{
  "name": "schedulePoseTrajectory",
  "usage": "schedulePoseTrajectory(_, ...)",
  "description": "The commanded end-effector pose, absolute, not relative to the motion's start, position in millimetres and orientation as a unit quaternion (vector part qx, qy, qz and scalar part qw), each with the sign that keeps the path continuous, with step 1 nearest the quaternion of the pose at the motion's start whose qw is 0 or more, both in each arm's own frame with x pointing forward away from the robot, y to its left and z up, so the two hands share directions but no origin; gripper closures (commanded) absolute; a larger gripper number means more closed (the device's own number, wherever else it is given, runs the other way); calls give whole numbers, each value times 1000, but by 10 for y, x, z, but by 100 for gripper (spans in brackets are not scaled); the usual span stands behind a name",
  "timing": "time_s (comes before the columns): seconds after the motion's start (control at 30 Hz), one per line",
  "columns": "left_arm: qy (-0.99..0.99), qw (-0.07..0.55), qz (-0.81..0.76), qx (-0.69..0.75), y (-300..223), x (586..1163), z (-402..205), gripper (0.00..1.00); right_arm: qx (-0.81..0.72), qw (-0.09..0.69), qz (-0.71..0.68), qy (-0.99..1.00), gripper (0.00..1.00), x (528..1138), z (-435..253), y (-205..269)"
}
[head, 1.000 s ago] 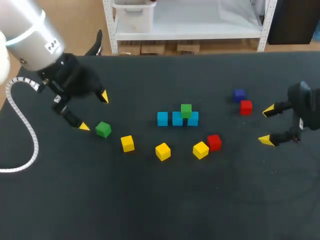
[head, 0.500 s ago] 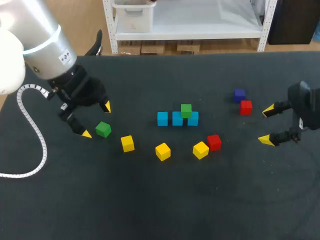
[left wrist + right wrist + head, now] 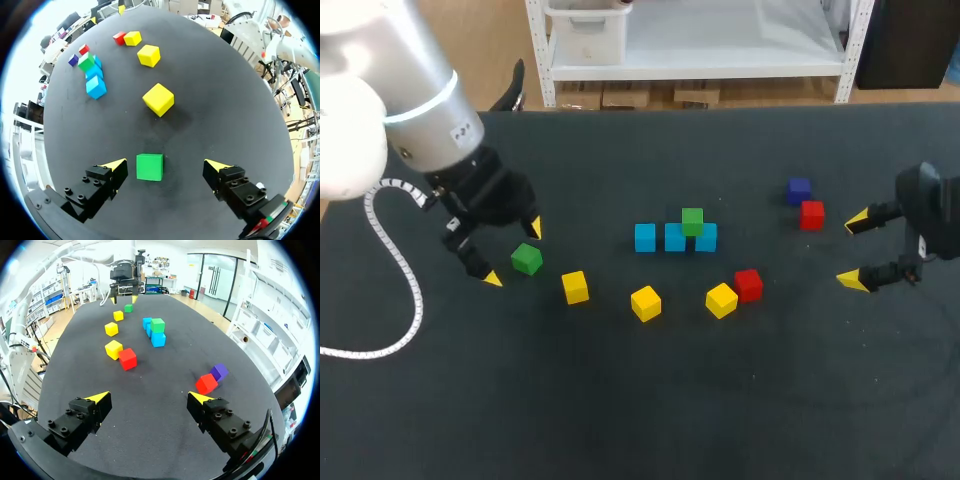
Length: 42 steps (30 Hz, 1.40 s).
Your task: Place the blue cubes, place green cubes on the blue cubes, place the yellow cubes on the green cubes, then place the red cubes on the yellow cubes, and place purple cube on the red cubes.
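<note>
Blue row (image 3: pixel 674 238) set, one green cube (image 3: pixel 692 221) atop; my left gripper (image 3: pixel 167 166), released, straddles the second green cube (image 3: pixel 149 166); yellows (image 3: pixel 645 302), reds (image 3: pixel 748 284), purple (image 3: pixel 799 188) unplaced.

A row of three cubes (image 3: pixel 645 238) stands side by side at the middle of the table (image 3: pixel 620 400), with a fourth cube (image 3: pixel 692 220) on top, over the seam between the middle and right ones. In front of the row, three loose cubes (image 3: pixel 645 302) run left to right (the rightmost has a neighbour cube (image 3: pixel 748 284) touching its right rear). Right of the row sits a pair of cubes (image 3: pixel 811 214), one behind the other, with the right gripper (image 3: pixel 855 250) further right. Far left, a lone cube (image 3: pixel 527 259) lies between the fingers of the left gripper (image 3: pixel 512 253), touching neither.
</note>
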<state>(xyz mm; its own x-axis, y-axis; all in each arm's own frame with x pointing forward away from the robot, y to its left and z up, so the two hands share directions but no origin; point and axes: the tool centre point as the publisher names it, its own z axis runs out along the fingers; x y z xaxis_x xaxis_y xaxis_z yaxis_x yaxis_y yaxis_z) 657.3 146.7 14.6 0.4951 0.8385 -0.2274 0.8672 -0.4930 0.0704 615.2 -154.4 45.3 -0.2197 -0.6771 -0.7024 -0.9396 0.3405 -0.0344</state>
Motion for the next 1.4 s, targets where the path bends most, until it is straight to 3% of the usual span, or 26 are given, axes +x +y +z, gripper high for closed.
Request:
schedulePoseTrajectory(0.03,489,80,-86,864,1457,6680,77,0,-536,321,206,753,0,6159,443,-1543)
schedulePoseTrajectory(0.47,481,81,-84,869,1466,6811,31,0,-536,321,206,753,0,6159,443,-1543)
schedulePoseTrajectory(0.5,480,81,-84,870,1468,6814,29,2,-536,321,206,753,0,6159,443,-1543)
schedulePoseTrajectory(0.53,479,81,-85,870,1471,6819,25,12,-536,321,206,753,0,6159,443,-1543)
schedulePoseTrajectory(0.6,475,78,-84,873,1475,6824,18,19,-536,321,206,753,0,6159,443,-1543)
schedulePoseTrajectory(0.87,472,75,-87,874,1458,6799,-11,22,-536,321,206,753,0,6159,443,-1543)
schedulePoseTrajectory(0.97,471,74,-87,875,1443,6791,-21,33,-536,321,206,753,0,6159,443,-1543)
schedulePoseTrajectory(1.03,472,75,-86,874,1434,6791,-29,53,-536,321,206,753,0,6159,443,-1543)
schedulePoseTrajectory(1.2,473,72,-83,874,1426,6789,-46,67,-536,321,206,753,0,6159,443,-1543)
schedulePoseTrajectory(1.3,477,70,-81,872,1427,6782,-53,99,-536,321,206,753,0,6159,443,-1543)
schedulePoseTrajectory(1.4,486,73,-79,867,1431,6765,-42,100,-536,321,206,753,0,6159,443,-1543)
